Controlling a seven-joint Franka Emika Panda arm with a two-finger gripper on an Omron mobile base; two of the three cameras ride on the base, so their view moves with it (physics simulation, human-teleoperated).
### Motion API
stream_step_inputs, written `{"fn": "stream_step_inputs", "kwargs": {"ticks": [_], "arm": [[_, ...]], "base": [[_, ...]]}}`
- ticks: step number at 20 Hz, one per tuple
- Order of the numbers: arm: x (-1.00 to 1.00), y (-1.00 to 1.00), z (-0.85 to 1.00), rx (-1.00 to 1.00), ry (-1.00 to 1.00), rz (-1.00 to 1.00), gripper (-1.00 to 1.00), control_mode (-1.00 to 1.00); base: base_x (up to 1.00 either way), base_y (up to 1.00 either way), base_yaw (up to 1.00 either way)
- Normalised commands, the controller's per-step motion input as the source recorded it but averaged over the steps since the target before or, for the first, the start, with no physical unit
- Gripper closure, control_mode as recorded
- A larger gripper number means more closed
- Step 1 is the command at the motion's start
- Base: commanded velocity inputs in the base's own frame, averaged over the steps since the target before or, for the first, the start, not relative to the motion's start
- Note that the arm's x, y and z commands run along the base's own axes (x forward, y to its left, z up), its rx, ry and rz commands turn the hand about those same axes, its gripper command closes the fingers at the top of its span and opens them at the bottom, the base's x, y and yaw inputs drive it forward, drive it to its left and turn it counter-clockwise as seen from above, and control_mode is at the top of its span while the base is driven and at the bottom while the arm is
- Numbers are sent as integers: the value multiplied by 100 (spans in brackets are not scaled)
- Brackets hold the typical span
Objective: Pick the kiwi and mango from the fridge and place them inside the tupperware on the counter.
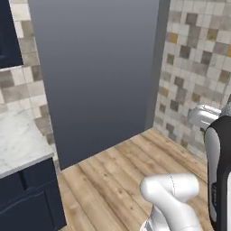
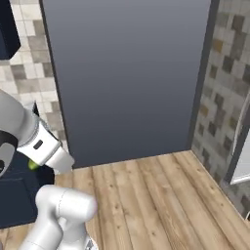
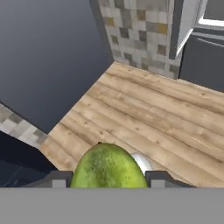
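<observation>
Between the fingertips, over wood floor (image 3: 166, 113), sits the mango (image 3: 108, 167); gripper (image 3: 108, 179) clamped across its middle. Smooth, rounded, probably light; may slip. Counter (image 1: 18, 140) lies left.

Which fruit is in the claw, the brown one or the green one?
The green one: the mango, yellow-green and oval, sits gripped between the claw's two tips.

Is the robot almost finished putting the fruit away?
Not yet. The mango is out of the fridge and clamped in the gripper, carried above the wooden floor. A corner of the counter is in sight, but no tupperware, so the mango still needs dropping in. The kiwi's progress can't be judged from here.
</observation>
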Motion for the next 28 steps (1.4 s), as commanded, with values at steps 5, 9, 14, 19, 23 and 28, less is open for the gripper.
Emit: {"fn": "stream_step_inputs", "kwargs": {"ticks": [5, 9, 14, 19, 23, 28], "arm": [[0, 0, 0, 0, 0, 0, 100, 100], [0, 0, 0, 0, 0, 0, 100, 100], [0, 0, 0, 0, 0, 0, 100, 100], [0, 0, 0, 0, 0, 0, 100, 100], [0, 0, 0, 0, 0, 0, 100, 100], [0, 0, 0, 0, 0, 0, 100, 100]], "base": [[-19, 53, -47], [-36, 46, -38], [-64, 28, -29], [-62, 34, -37], [-51, 35, -87], [-41, 23, -100]]}}
